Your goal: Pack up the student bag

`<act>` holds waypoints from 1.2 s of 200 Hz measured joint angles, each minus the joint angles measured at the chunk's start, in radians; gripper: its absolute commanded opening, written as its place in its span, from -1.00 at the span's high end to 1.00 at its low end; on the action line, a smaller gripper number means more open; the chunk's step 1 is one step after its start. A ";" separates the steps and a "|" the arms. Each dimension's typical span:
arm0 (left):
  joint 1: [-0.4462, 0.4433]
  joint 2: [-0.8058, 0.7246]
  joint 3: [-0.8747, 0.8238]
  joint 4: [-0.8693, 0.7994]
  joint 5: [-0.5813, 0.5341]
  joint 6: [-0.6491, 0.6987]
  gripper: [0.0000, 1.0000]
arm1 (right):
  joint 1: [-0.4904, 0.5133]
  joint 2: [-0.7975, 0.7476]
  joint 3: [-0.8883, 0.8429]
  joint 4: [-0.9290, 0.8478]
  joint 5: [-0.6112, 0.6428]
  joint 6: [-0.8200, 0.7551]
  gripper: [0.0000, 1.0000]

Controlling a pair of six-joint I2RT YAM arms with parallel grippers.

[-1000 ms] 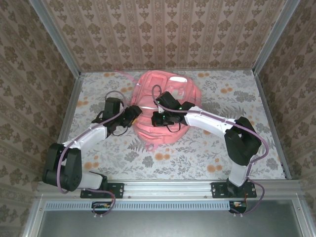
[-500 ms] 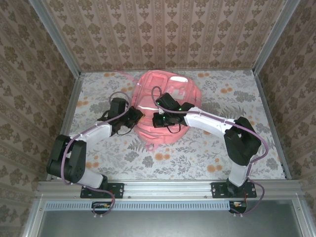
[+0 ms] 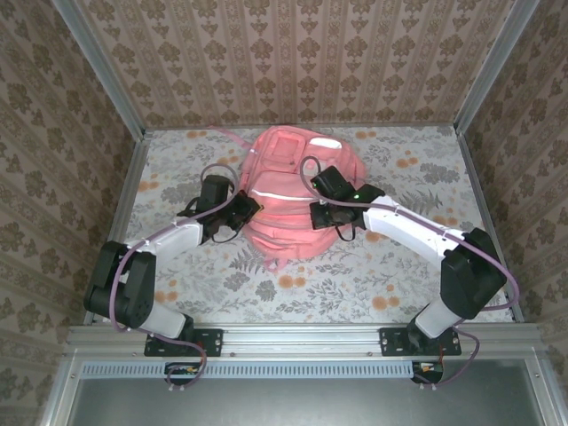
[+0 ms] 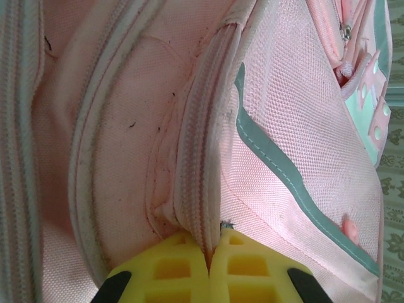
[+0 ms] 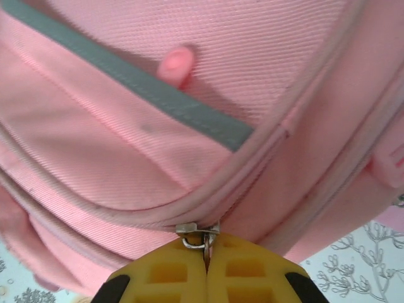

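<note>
Pinched tight in the left gripper, yellow jaws fully together: a raised zipper seam of the student bag. Caught in the right gripper, jaws likewise closed: the small metal zipper pull, just below a grey stripe. Seen from above, gripped at the bag's left and right flanks. Lying flat on the floral table, toward the far edge, midway between the side edges.
</note>
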 measured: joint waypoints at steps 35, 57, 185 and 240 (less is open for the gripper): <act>-0.001 0.007 0.010 0.012 0.035 0.019 1.00 | -0.046 0.004 0.002 0.007 -0.014 -0.018 1.00; 0.010 0.024 0.019 0.014 0.051 0.041 1.00 | -0.062 0.034 0.029 0.008 -0.011 -0.021 1.00; 0.043 0.055 0.100 -0.084 0.085 0.217 1.00 | -0.156 0.135 0.177 -0.054 -0.106 -0.442 0.86; 0.075 0.041 0.142 -0.177 0.060 0.287 0.00 | -0.209 0.082 0.165 -0.058 -0.143 -0.418 -0.42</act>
